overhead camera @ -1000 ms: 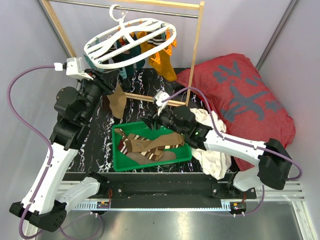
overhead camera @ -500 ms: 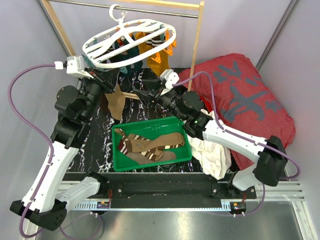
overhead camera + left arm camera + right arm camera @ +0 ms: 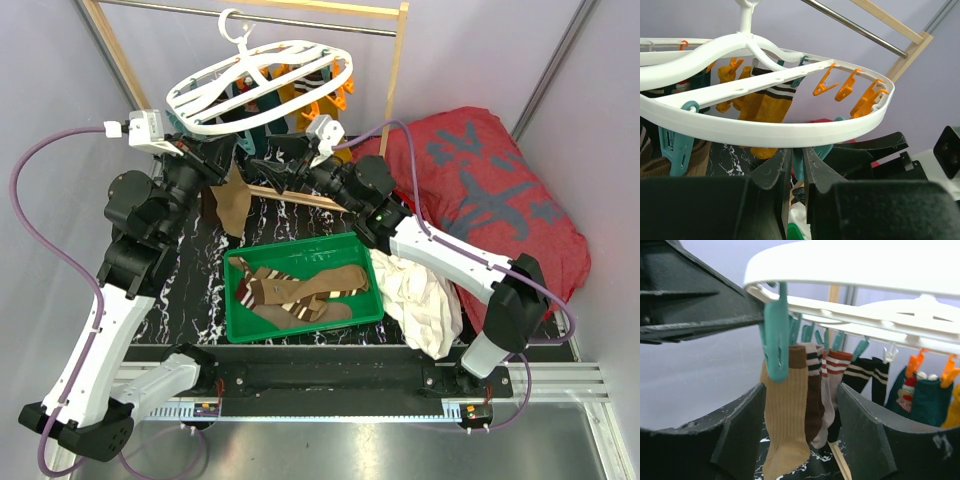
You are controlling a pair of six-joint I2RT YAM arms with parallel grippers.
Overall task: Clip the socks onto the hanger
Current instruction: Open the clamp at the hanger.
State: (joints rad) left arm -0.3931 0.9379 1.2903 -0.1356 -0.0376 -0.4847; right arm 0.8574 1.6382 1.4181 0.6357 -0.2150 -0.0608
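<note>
The white oval hanger (image 3: 262,85) hangs from the rod, with several socks clipped under it. My left gripper (image 3: 797,160) is shut on a teal clip (image 3: 798,162) under the near rim (image 3: 765,132). In the right wrist view this teal clip (image 3: 776,340) is empty, in front of a tan sock (image 3: 785,420) that hangs straight down. My right gripper (image 3: 800,390) is open, its fingers empty, with that sock beyond their tips. From above, the tan sock (image 3: 232,205) hangs below the left gripper (image 3: 228,150), and the right gripper (image 3: 262,168) is beside it. More brown striped socks (image 3: 300,290) lie in the green tray (image 3: 236,325).
The wooden rack (image 3: 393,90) with its metal rod holds the hanger. A red cushion (image 3: 490,190) fills the right side, and a white cloth (image 3: 425,305) lies beside the tray. Orange clips (image 3: 845,90) and a mustard sock (image 3: 771,107) hang on the far rim.
My right arm has risen from above the tray to the hanger's near rim, and its jaws have widened. The left jaws have closed on the teal clip.
</note>
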